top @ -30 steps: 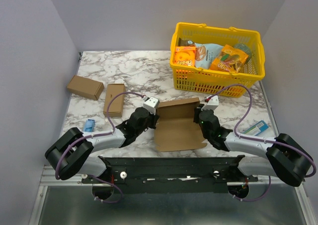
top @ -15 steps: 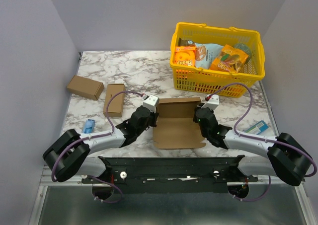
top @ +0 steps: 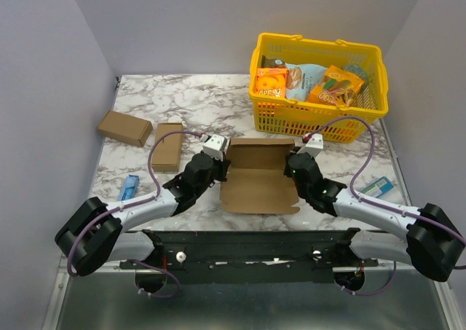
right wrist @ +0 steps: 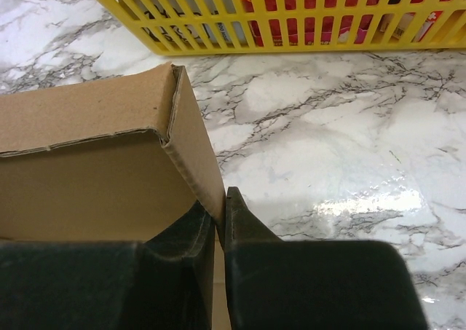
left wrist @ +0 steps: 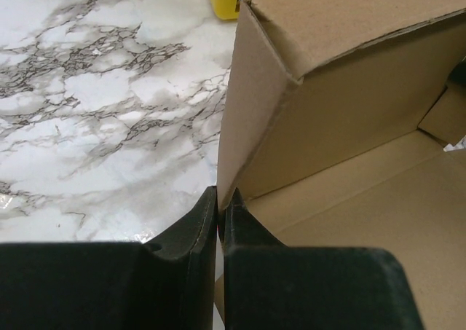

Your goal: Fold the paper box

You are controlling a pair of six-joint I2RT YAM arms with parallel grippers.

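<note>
- The left jaws, matte black, are pinched on the left side wall of the paper box [left wrist: 349, 75], with only the thin cardboard sheet between them.
- The right jaws, also black, are clamped on the box's right side wall.
- The single paper box [top: 258, 177] is plain brown corrugated cardboard with rough cut edges. Its back and side walls stand up and a flat panel lies toward the arms. It is held up above the worktop [top: 196, 100] between the two arms, near the basket [top: 320, 115].
- Both wrist views cut off the box's near panel.
- The worktop is glossy white marble pattern with grey veins.
- The one basket is yellow plastic lattice holding bright packets, too jumbled to count.
- Two smaller closed brown boxes lie to the left, well apart from the paper box: the far box [top: 125, 128] and the near box [top: 167, 146].
- A small blue item [top: 129, 188] and a white-and-teal packet [top: 378, 187] are too small to identify.
</note>
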